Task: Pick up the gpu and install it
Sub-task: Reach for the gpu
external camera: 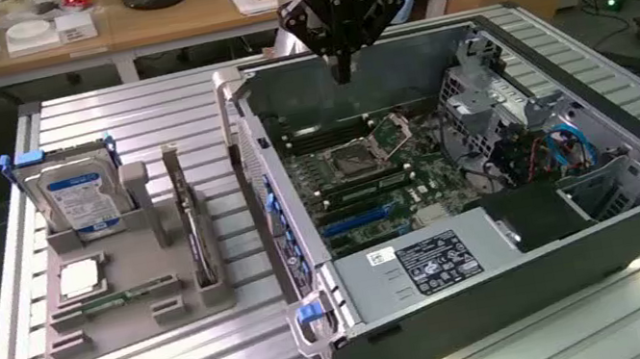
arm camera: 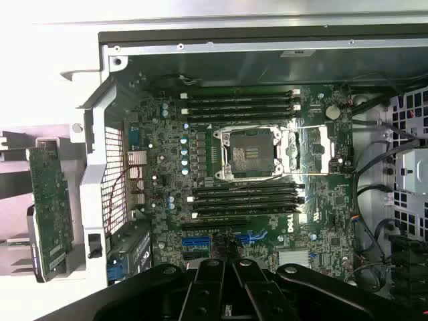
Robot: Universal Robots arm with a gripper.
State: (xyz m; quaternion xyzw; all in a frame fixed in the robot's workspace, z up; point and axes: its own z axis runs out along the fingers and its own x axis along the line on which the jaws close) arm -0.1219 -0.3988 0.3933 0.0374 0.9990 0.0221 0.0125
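Note:
The gpu (external camera: 188, 223) stands on its edge in a slot of the grey holder (external camera: 140, 312), at the exterior view's left of the open computer case (external camera: 537, 231). The wrist view sees the gpu (arm camera: 51, 207) as a green board outside the case wall. My gripper (external camera: 343, 73) hangs over the far end of the case, above the motherboard (external camera: 357, 168), well away from the gpu. Its fingers (arm camera: 212, 281) are shut together with nothing between them. Blue card slots (arm camera: 195, 242) lie on the motherboard well below the fingertips.
A silver hard drive with a blue label (external camera: 79, 202) stands in the holder, with a processor chip (external camera: 79, 276) and a memory stick (external camera: 125, 295) lying lower down. Cables and a drive cage (external camera: 548, 141) fill the case's right side; a power supply (external camera: 438, 262) sits at its near end.

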